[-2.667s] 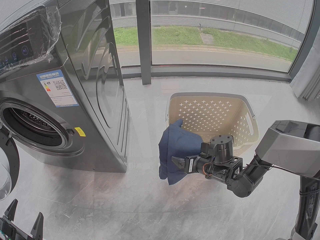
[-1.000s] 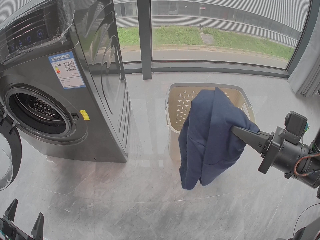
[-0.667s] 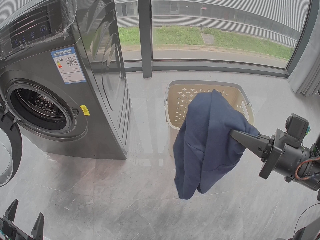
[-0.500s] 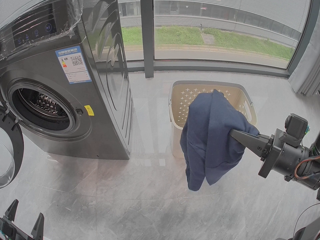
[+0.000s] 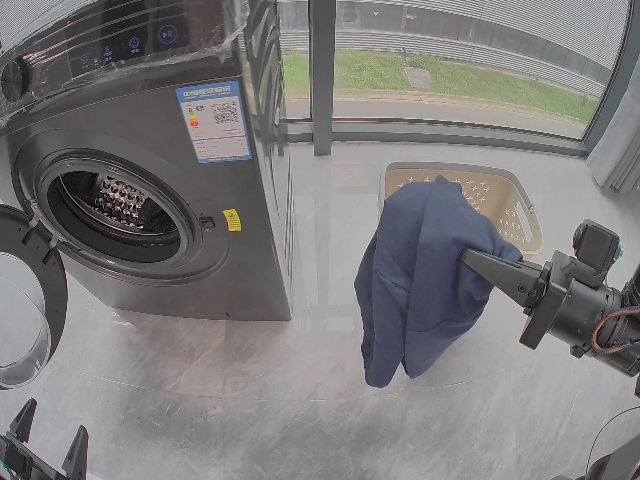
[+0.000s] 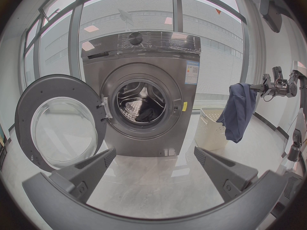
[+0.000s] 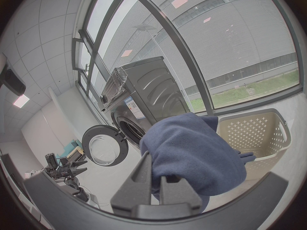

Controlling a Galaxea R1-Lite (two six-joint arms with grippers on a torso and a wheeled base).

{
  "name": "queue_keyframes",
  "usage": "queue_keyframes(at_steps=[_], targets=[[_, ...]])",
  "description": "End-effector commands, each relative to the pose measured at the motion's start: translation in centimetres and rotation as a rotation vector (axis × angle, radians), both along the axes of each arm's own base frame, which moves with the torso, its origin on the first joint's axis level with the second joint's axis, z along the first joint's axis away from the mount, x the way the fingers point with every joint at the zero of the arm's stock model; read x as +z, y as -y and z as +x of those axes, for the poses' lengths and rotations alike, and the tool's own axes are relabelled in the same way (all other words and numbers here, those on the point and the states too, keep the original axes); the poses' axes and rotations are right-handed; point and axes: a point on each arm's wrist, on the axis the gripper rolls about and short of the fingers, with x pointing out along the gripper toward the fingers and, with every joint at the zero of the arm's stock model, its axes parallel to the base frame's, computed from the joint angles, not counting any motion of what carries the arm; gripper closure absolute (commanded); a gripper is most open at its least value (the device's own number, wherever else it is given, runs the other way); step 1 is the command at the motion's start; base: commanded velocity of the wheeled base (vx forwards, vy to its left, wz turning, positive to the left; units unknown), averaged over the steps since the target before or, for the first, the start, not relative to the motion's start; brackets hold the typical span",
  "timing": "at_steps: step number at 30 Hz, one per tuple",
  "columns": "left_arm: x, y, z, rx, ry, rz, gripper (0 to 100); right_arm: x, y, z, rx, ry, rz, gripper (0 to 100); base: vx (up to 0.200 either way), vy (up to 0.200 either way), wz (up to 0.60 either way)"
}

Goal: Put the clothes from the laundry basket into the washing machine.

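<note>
- My right gripper pinches the blue garment, which hangs clear of the floor, close by the laundry basket.
- My left gripper sits low, fingers spread, facing the open washing machine.

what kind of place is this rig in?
Probably a staged laundry corner in an office or lab building: washing machine with plastic wrap on its panel, laundry basket on bare polished floor, floor-to-ceiling window.

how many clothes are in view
2: a blue garment hanging from the right gripper, and what looks like a dark one in the washing machine drum. More may be hidden deeper inside.
</note>
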Motion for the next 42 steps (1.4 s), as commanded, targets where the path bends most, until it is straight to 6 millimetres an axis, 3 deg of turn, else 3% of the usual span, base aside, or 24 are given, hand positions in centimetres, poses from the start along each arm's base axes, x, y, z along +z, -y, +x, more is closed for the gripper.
queue_keyframes(at_steps=[1,12,18,33,42], targets=[[-0.43,0.0,0.02,0.0,-0.003,0.0,0,0.16,0.01,-0.1,0.003,0.006,0.005,100,0.0,0.2,0.0],[-0.44,0.0,0.01,0.0,-0.002,0.0,0,0.22,-0.07,-0.01,0.003,0.015,0.013,100,0.0,0.2,0.0],[-0.44,0.0,0.01,0.0,-0.002,0.001,0,0.22,-0.05,0.01,0.002,0.015,0.013,100,0.0,0.0,0.0],[-0.42,0.0,0.01,0.002,0.0,-0.003,0,0.18,-0.02,0.08,-0.003,0.014,0.01,100,-0.2,0.0,0.0],[-0.44,0.0,0.01,0.0,-0.002,0.001,0,0.13,0.01,0.09,-0.004,0.012,0.01,100,0.0,0.0,0.0]])
